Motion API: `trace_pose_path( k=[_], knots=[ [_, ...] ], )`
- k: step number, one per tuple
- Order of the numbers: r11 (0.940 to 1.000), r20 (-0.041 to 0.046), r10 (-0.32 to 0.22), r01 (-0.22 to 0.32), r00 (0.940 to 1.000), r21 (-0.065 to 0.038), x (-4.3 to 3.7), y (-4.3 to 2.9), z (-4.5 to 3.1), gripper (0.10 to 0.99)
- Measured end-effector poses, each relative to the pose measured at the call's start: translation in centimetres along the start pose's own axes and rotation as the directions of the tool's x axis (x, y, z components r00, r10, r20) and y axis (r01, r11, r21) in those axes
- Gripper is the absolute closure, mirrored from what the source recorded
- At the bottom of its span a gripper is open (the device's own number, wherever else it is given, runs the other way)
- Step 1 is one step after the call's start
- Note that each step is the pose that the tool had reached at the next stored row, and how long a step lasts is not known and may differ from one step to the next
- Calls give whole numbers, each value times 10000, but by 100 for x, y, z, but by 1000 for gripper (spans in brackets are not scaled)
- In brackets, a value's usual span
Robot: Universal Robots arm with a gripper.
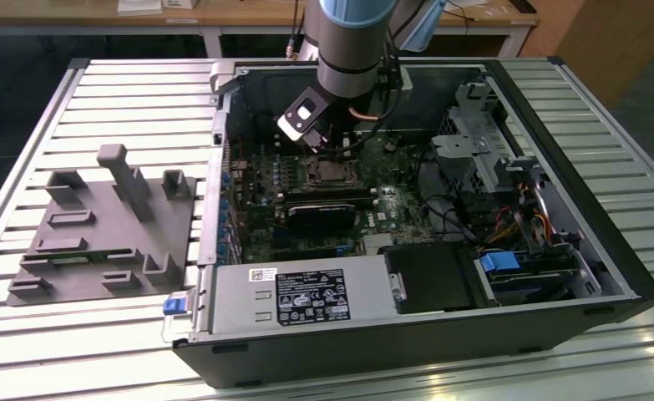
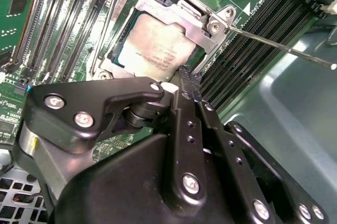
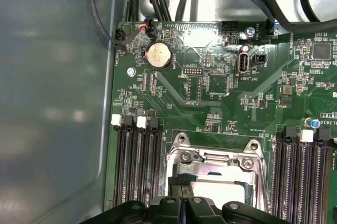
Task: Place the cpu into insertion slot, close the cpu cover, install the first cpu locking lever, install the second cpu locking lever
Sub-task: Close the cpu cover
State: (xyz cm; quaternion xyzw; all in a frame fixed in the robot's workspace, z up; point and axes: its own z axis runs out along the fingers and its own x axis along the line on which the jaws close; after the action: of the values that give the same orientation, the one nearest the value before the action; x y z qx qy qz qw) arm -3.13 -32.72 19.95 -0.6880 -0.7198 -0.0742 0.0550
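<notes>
The cpu top is dull, matt grey metal. The cpu cover is bright, smooth silvery metal. The gripper is matt black with shiny screws. The desk is ribbed pale metal.

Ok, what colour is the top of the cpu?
The cpu top is dull silver-grey, seen best in the second wrist view.

The flat square cpu has a dull silver-grey metal top with faint dark print. It is framed by the thin, silvery metal cpu cover. The printed circuit board is green with paler traces, and its long narrow memory slots are black. The matte black tool carries silver screws. The slatted metal tabletop is pale grey and striped.
</notes>
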Motion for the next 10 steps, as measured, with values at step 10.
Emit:
trace_pose_path(
  k=[10],
  knots=[
    [10000,109,-4,4,9999,-8,-6,-7,0,980]
  ],
)
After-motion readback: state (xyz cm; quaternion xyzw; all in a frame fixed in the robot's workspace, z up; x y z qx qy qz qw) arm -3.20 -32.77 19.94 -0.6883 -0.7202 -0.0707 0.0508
